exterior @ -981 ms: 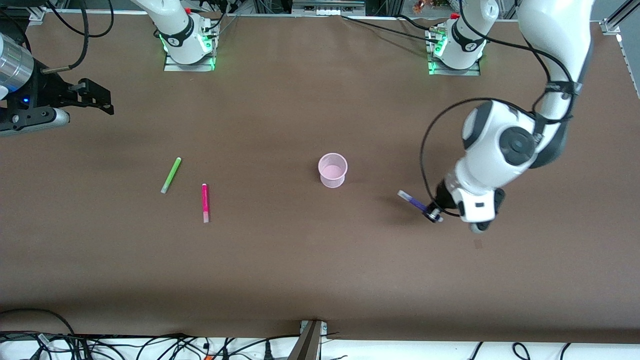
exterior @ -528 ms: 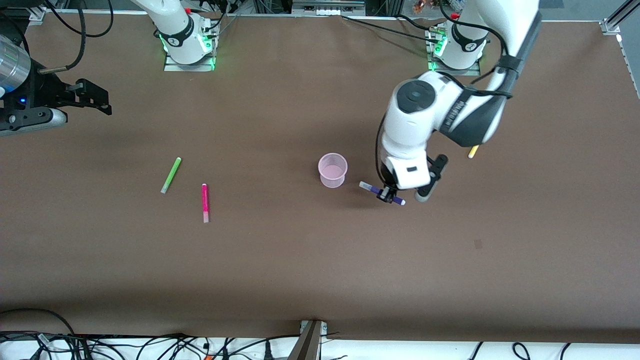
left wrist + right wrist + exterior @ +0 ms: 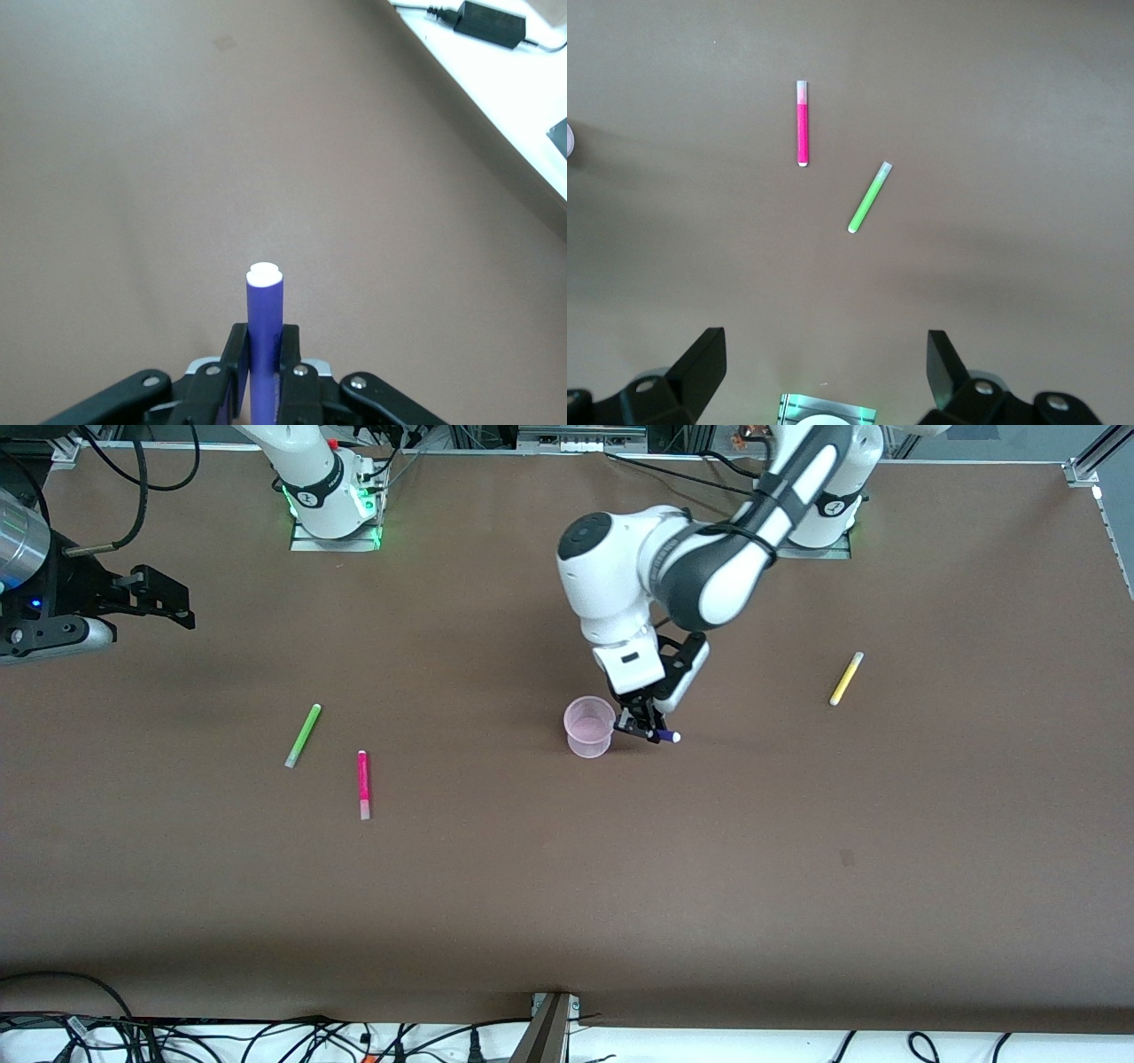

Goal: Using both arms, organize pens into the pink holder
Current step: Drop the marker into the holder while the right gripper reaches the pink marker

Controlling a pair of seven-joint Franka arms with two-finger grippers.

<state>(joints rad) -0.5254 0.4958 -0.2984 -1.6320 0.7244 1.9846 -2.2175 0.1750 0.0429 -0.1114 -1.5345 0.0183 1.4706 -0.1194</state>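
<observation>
Four pens counted, none yet in the pink holder (image 3: 590, 726).

Pink holder: upright near mid-table, interior showing nothing inside.

Purple pen (image 3: 656, 734): pinched crosswise in the left gripper (image 3: 645, 728), carried just beside the holder's rim on the side toward the left arm's end of the table; lying roughly level, not yet tipped upright. Left wrist view: jaws pressed tight on the barrel of the purple pen (image 3: 264, 336), pale cap pointing away from the camera over bare table.

Yellow pen (image 3: 846, 677): flat on the table, well apart from the holder, toward the left arm's end.

Green pen (image 3: 303, 735) and magenta pen (image 3: 362, 783): flat on the table toward the right arm's end, near each other but not touching, magenta nearer the front camera. Both also listed in the right wrist view, green pen (image 3: 869, 197) and magenta pen (image 3: 803, 123), untouched.

Right gripper (image 3: 164, 598): waiting at the edge of the table at the right arm's end, fingers spread wide, holding nothing.

Progress, as judged: first delivery under way, about at the holder; nothing deposited. Remaining: tilting and dropping the purple pen in, then collecting yellow, green and magenta.
</observation>
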